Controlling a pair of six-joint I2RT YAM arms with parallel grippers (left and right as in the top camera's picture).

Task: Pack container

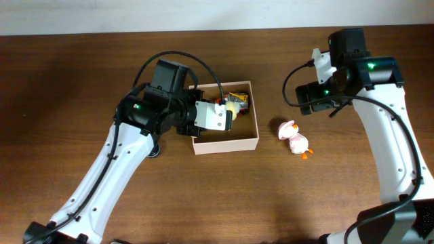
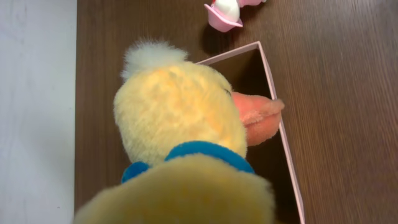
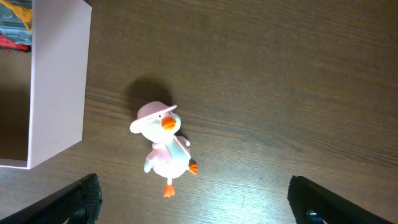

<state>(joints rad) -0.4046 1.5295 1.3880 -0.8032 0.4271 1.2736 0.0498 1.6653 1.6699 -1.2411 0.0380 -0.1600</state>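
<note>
The container point(image 1: 226, 143), a shallow white box with a brown inside, sits mid-table. My left gripper point(image 1: 226, 114) hovers over its back left part, shut on a yellow plush duck point(image 2: 180, 118) with a blue collar and orange beak. The plush fills the left wrist view and hides the fingers; the container's rim point(image 2: 273, 84) shows beside it. A small pink duck toy point(image 3: 163, 144) with a hat lies on the table right of the container point(image 3: 59, 81). My right gripper point(image 3: 196, 205) hangs open above the table near this toy point(image 1: 294, 137), fingertips point(image 3: 81, 199) wide apart.
Some colourful items point(image 1: 240, 100) lie in the container's back corner, partly hidden by the left gripper. The wooden table point(image 1: 203, 203) is bare wood toward the front. A pale strip point(image 2: 37, 112) runs along the table's far edge.
</note>
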